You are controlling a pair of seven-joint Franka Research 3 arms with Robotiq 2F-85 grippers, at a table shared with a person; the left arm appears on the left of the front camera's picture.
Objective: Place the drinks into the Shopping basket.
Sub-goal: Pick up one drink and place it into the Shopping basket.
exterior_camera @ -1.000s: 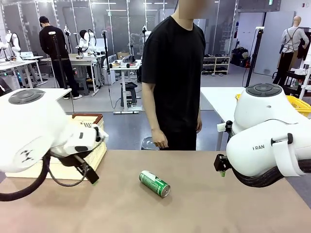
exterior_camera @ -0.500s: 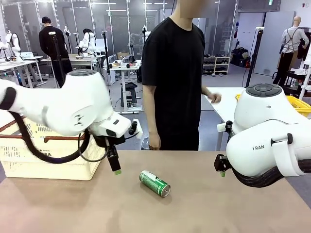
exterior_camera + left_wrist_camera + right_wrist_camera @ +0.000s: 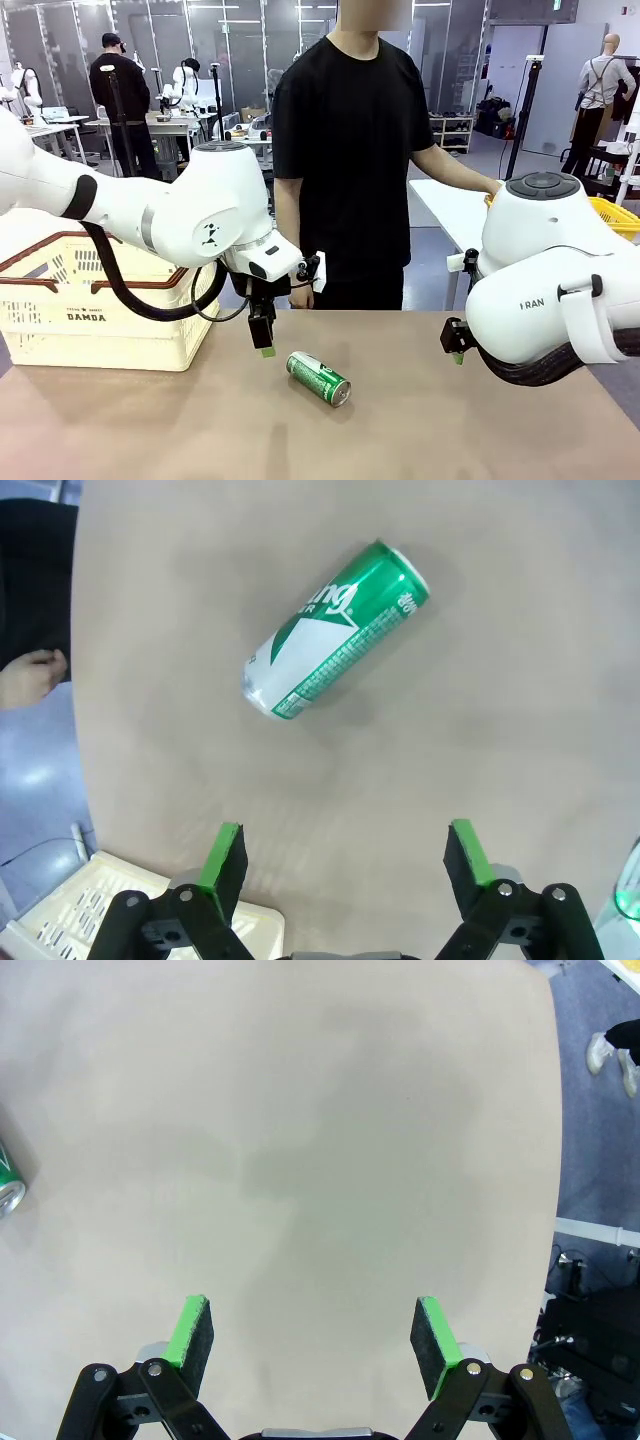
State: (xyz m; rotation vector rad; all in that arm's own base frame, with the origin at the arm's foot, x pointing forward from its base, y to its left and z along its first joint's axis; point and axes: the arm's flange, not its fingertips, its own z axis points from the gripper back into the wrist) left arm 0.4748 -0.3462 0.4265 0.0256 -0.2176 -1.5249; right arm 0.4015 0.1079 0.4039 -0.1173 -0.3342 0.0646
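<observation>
Green can [image 3: 318, 378] [image 3: 335, 630]: lies on its side on the table [image 3: 420, 430], lower centre of the front view, silver end toward the lower right.
Left gripper [image 3: 264, 342] [image 3: 345, 848]: hangs just up-left of the can, jaws spread wide, empty, clear of the can.
Right gripper [image 3: 315, 1335]: jaws spread wide over bare tabletop, empty.
Shopping basket [image 3: 100, 335]: stands at the left on the table, apart from the can.
Person [image 3: 350, 150]: upper centre, one arm stretched toward the right.

A robotics lab: past the tan table [image 3: 420, 420], white workbenches [image 3: 175, 125] crowd eleven o'clock, with a black tripod stand [image 3: 525, 110] and shelving rack [image 3: 450, 132] at one o'clock.
</observation>
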